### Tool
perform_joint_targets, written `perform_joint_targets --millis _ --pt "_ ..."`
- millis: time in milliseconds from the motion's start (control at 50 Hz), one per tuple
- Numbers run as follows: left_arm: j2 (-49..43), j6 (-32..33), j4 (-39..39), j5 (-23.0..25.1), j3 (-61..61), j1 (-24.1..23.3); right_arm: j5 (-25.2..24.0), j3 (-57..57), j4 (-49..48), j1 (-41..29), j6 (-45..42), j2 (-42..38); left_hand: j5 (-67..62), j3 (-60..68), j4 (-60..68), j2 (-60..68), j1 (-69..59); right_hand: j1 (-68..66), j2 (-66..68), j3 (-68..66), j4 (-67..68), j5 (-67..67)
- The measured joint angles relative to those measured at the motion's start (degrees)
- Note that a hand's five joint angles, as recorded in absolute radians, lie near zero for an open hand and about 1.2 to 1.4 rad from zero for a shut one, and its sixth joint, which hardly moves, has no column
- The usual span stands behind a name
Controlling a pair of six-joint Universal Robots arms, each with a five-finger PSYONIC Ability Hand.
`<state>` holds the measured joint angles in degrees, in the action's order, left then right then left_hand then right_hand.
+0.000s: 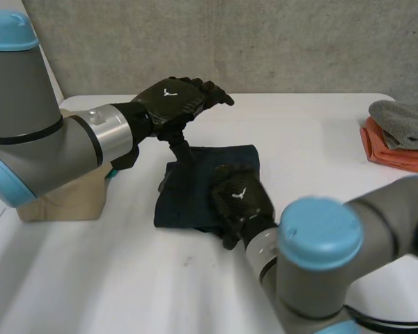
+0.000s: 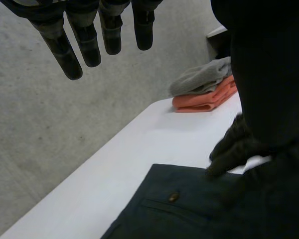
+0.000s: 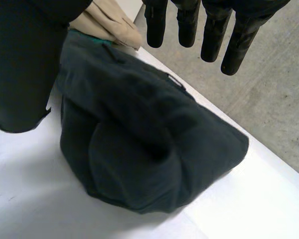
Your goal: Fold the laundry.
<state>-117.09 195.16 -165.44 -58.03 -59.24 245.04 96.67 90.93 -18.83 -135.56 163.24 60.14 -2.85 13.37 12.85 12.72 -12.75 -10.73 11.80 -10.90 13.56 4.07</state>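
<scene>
Pants (image 1: 188,198), dark blue with a button pocket, lie in a bunch in the middle of the white table (image 1: 313,132), just in front of me. They look only partly folded.

What could go wrong? I think the bit I take hold of could be small and thin. If I pull, it might slip away from my thumb and drop back. My other hand is moving just above the same pants, and a hard pull could drag the pile crooked or make the lump on the near side worse. The folded tan garment is close by, and I think the cloth could brush it.

My left hand (image 1: 171,97) is up in the air above the far left part of the pants. Its fingers (image 2: 84,45) are straight and hold nothing. My right hand (image 1: 240,198) is moving above the near right part, with fingers (image 3: 212,35) straight and not gripping.

A grey towel (image 1: 404,115) on an orange cloth (image 1: 393,153) sits far off to my right.
</scene>
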Motion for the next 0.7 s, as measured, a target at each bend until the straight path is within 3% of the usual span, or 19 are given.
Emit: perform_joint_targets --millis 60,80,200,500,600,700 --pt "-0.1 -0.2 0.3 0.6 0.0 0.1 1.2 0.6 -4.2 -0.8 -0.3 -2.3 0.0 0.0 0.0 0.0 0.0 0.0 0.0 0.0 0.0 0.0" --pt "-0.1 -0.2 0.3 0.7 0.0 0.1 3.2 0.5 -9.5 -1.4 -2.0 -5.6 0.0 0.0 0.0 0.0 0.0 0.0 0.0 0.0 0.0 0.0" --pt "-0.2 -0.2 0.1 0.4 -0.1 -0.3 5.6 -2.4 -15.4 -1.7 -7.8 -11.1 0.0 0.0 0.0 0.0 0.0 0.0 0.0 0.0 0.0 0.0" --pt "-0.3 -0.2 -0.2 0.2 -0.1 -0.5 4.6 -13.2 -15.7 -1.4 -12.7 -18.5 0.0 0.0 0.0 0.0 0.0 -1.3 1.6 -2.9 0.1 0.2" --pt "-0.2 -0.3 -0.2 0.2 -0.3 -0.5 2.5 -17.1 -13.4 -1.1 -12.5 -20.1 0.0 0.0 0.0 0.0 0.0 -13.6 14.0 -15.2 11.9 8.3" --pt "-0.1 -0.4 -0.2 0.2 -0.9 -0.5 0.0 -21.0 -10.2 0.3 -12.0 -21.6 0.0 0.0 0.0 0.0 0.0 -38.2 47.2 -47.8 44.3 35.2"
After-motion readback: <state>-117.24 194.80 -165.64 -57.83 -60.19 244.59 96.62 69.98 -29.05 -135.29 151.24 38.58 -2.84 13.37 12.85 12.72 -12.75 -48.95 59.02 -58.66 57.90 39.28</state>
